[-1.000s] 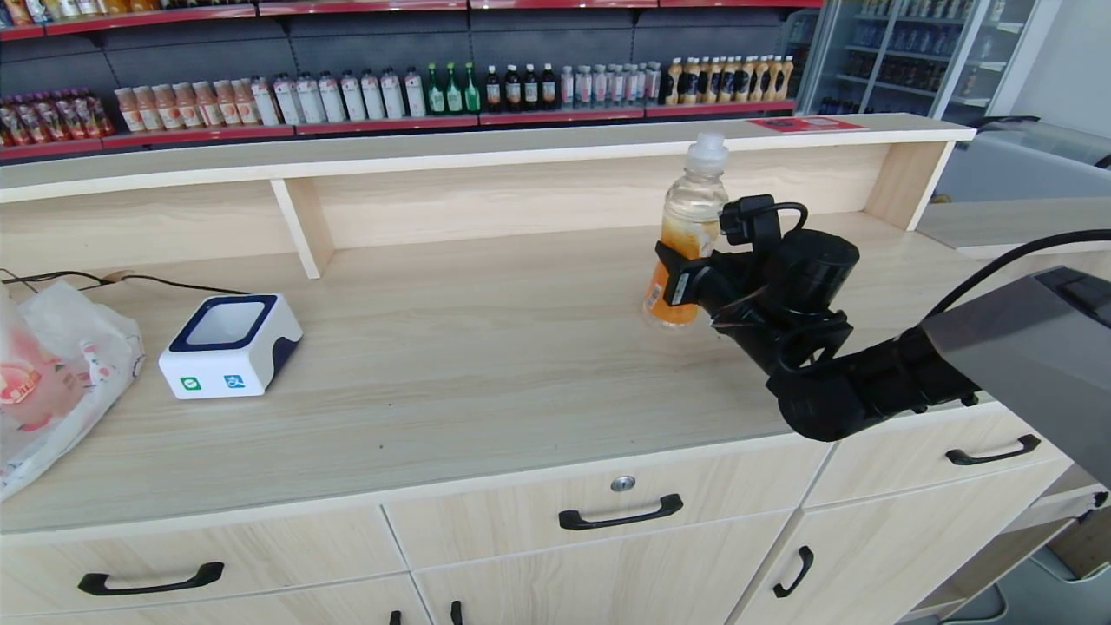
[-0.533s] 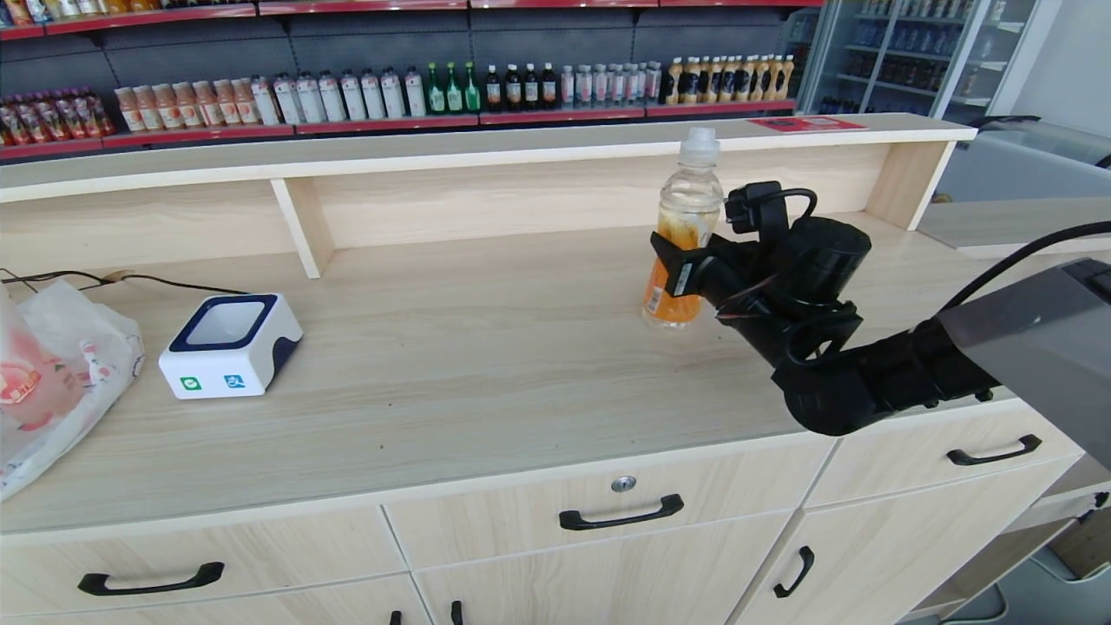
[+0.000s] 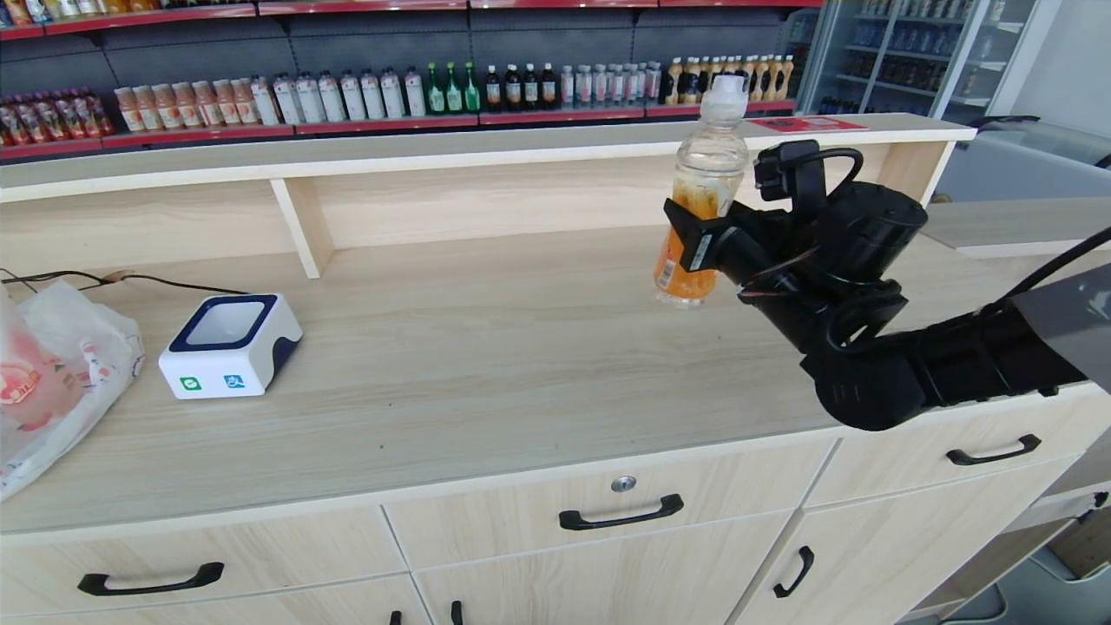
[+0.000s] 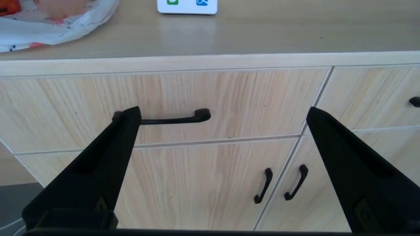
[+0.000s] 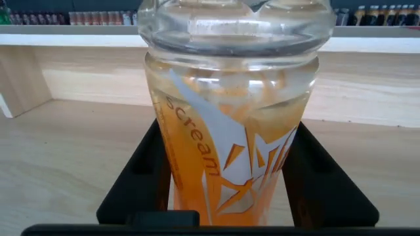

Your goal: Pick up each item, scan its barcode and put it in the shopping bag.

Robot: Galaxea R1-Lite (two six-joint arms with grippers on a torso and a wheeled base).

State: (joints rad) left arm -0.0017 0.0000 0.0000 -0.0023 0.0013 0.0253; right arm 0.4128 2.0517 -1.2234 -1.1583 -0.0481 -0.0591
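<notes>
Bright, even light — soft faint shadows on the counter (image 3: pixel 486 365), edges bowed

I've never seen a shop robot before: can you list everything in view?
pale wooden counter: one, drawers below.
clear plastic bottle with orange label: one, upright in the right gripper, counter's right side.
white box scanner with blue rim: one, counter's left part.
white plastic shopping bag with red print: one, counter's left edge.
shelf bottles: many, mixed colours, behind.
right gripper: one, black, shut on the bottle.
left gripper: one, black, open, before the drawers.
</notes>
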